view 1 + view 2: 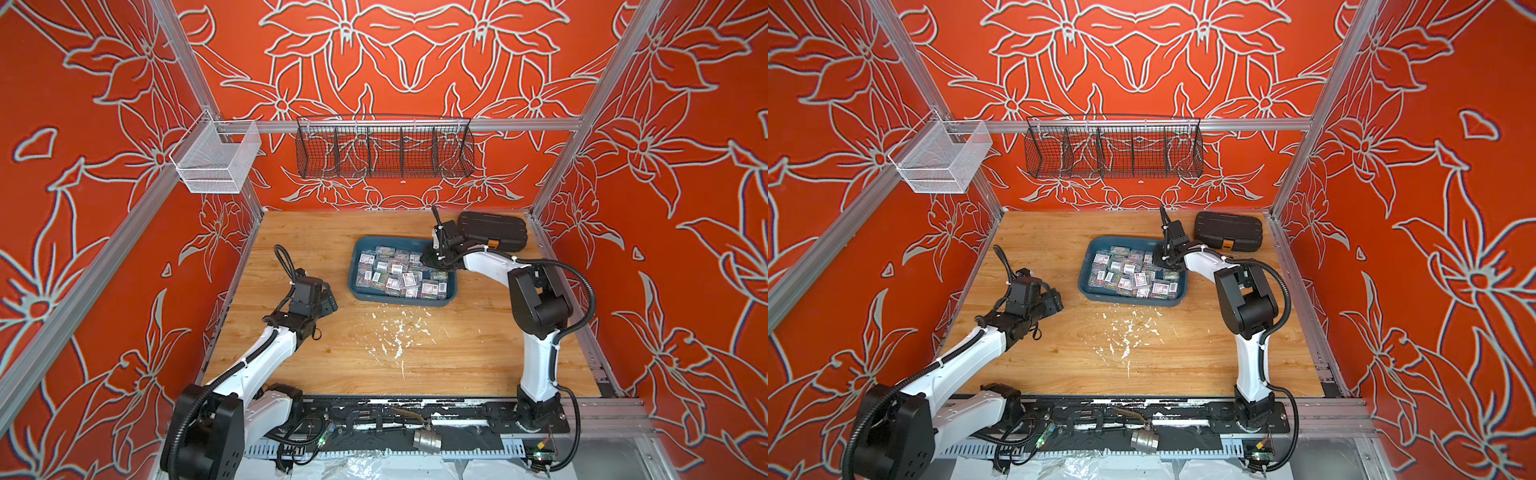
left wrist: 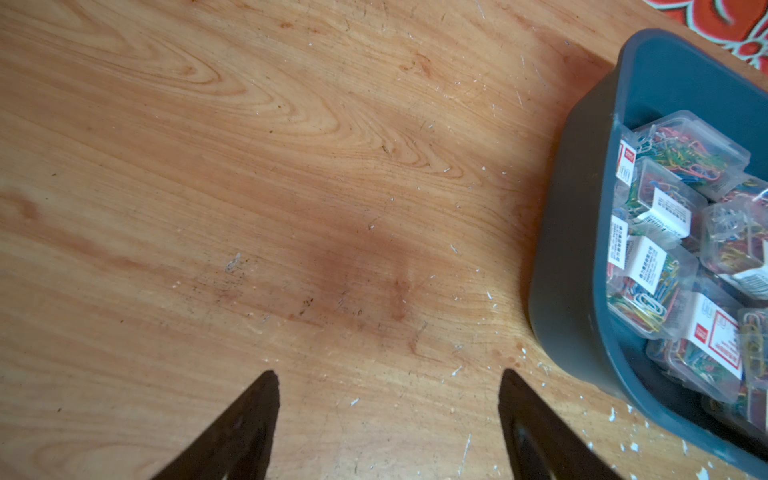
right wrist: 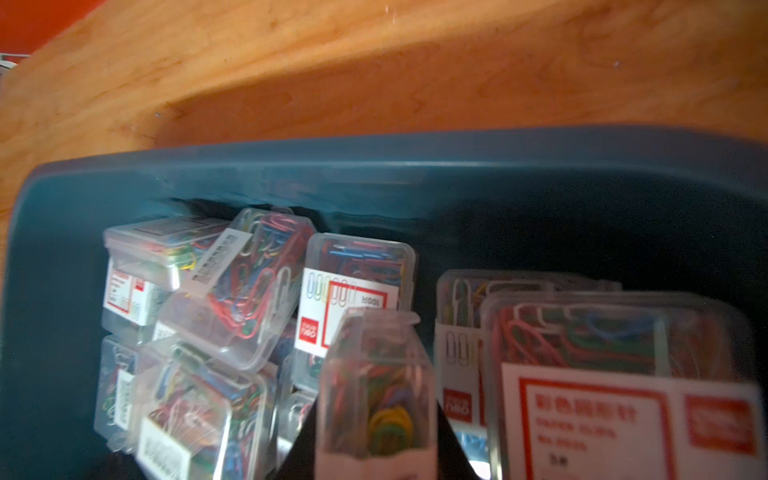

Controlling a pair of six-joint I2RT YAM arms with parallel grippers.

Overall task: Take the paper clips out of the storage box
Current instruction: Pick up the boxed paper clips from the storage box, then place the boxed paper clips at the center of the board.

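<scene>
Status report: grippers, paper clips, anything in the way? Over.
Right gripper shut on one clip box, inside the storage box. Left gripper open above bare table. Other clip boxes packed around it. Nothing seen blocking the lift.

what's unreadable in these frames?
- Right end effector fingertips: top views, hidden under its own wrist; right wrist view, behind the held paper clip box.
- Labels: blurred in right wrist view, tiny in top views.
- Black case: partly behind right arm in a top view.
- Storage box: cut off by left wrist view's edge.
</scene>
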